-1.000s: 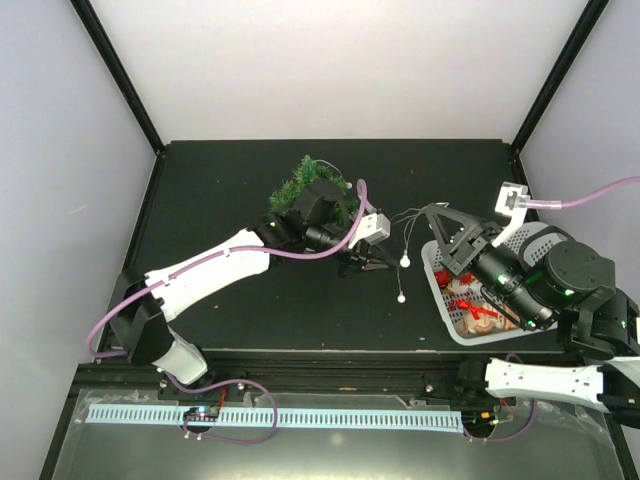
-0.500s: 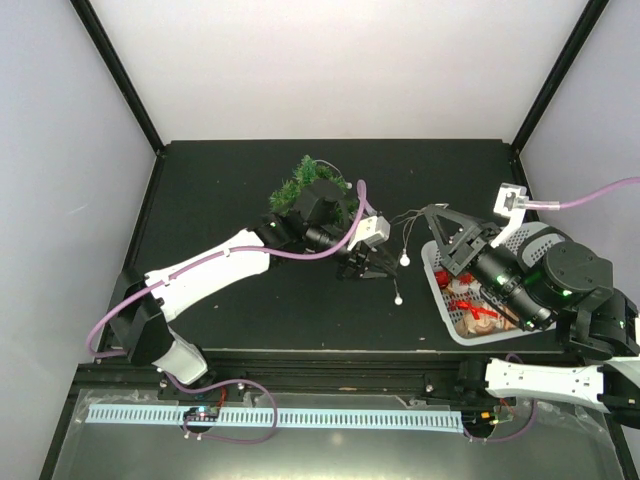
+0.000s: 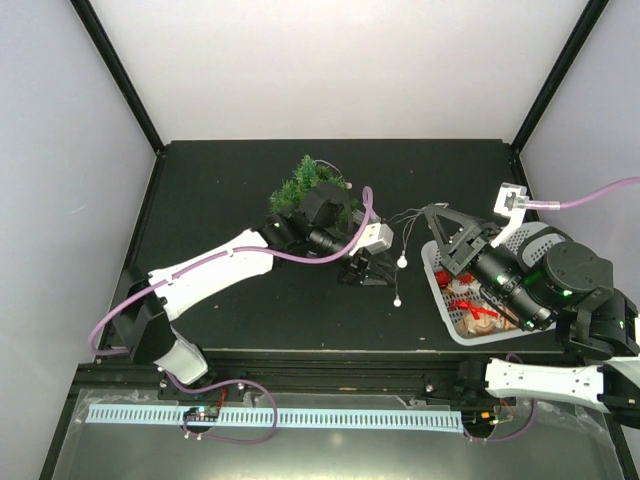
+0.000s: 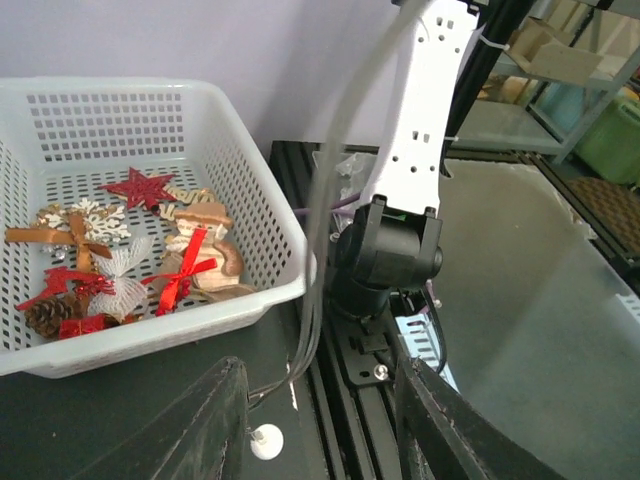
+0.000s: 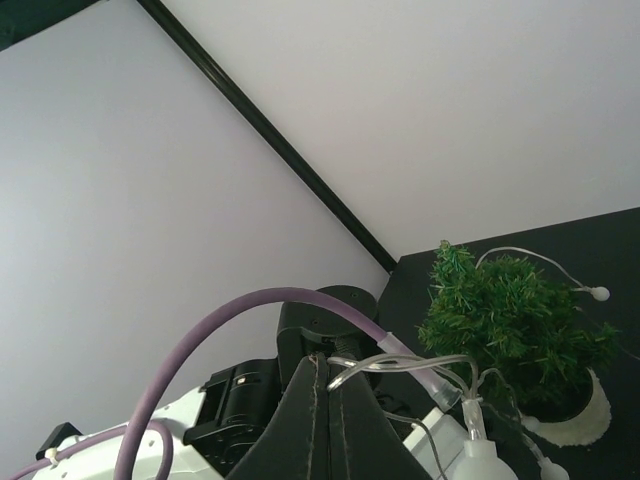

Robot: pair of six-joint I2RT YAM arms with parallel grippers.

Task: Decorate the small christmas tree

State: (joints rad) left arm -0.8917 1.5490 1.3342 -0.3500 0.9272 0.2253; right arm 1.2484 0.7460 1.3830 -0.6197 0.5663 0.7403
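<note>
Left claw [image 4: 325, 425] is hanging part-open well above the black table [image 3: 215, 190]. Nothing is in it. One small white bulb is dangling on its wire just inside its left finger [image 4: 215, 420].

Right claw [image 5: 325, 370] is sitting closed, pinching a strand of the thin white light string with small white bulbs [image 3: 402, 261].

Small christmas tree with bushy dark-green needles [image 3: 298, 183] is standing upright in its white round pot [image 5: 590, 420] at the back of the table, right behind the left wrist. Can't tell whether the wrist is touching it. One end of the string is already looping over the branches. The rest is hanging in the air between the two claws.

My read: we're mid-step on draping the lights, and the left claw is lining up for a new grab.

How I'd do it:
- Drop the left claw onto the wire beside the bulb, not on the bulb itself, which looks likely to roll out of the fingers.
- Close fully, since the wire is thin.
- Stay high while moving sideways so the bulbs aren't dragging.
- Have the right claw follow and feed slack. A taut string looks likely to tip the light pot.
- Swing wide of the branches.

White perforated plastic basket [image 4: 250, 190], holding a red star ornament [image 4: 137, 187] and other trinkets, is sitting well clear to the right. Leave those for later.
</note>
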